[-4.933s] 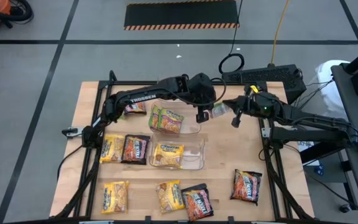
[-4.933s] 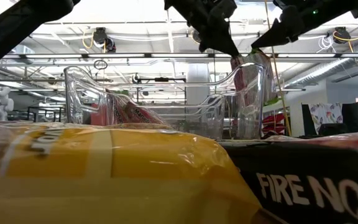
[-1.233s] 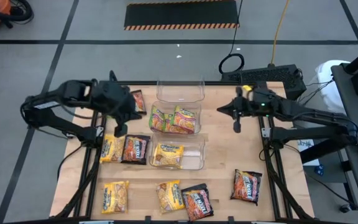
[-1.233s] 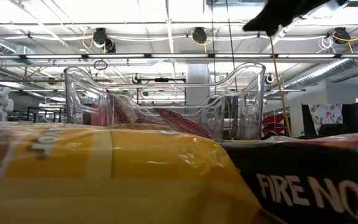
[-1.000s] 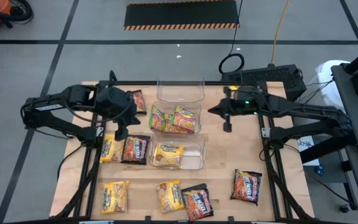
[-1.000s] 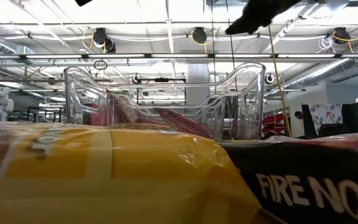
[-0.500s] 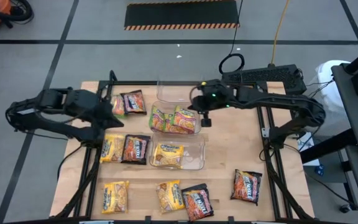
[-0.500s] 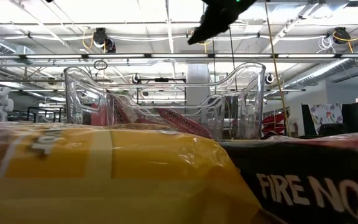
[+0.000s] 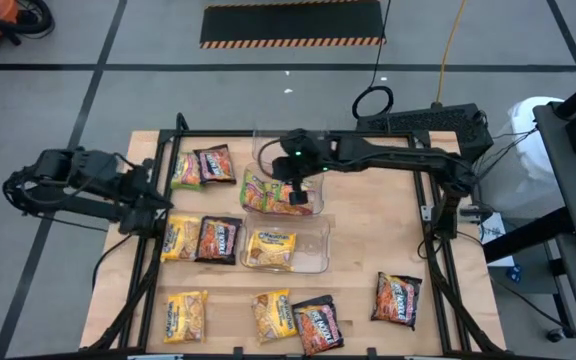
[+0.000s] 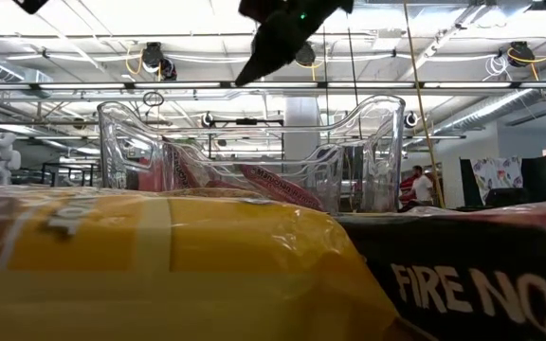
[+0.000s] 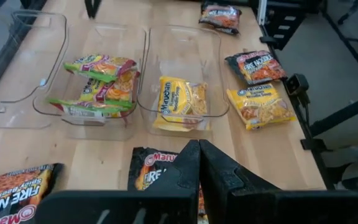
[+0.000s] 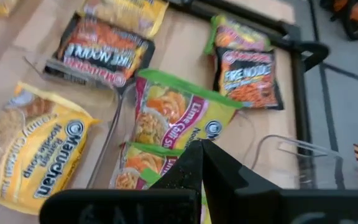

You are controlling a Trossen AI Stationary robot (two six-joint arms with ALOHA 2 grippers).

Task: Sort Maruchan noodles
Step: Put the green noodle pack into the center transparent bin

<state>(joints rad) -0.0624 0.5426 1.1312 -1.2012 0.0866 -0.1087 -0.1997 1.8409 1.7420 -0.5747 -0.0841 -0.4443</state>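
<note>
Fingers [image 12: 199, 163] shut, perhaps over green packets [image 9: 280, 191]

We find the right gripper [image 9: 296, 190] closed and empty, its arm stretched far across toward centre; the left gripper [image 9: 158, 203] closed, its arm folded back at our left edge
</note>
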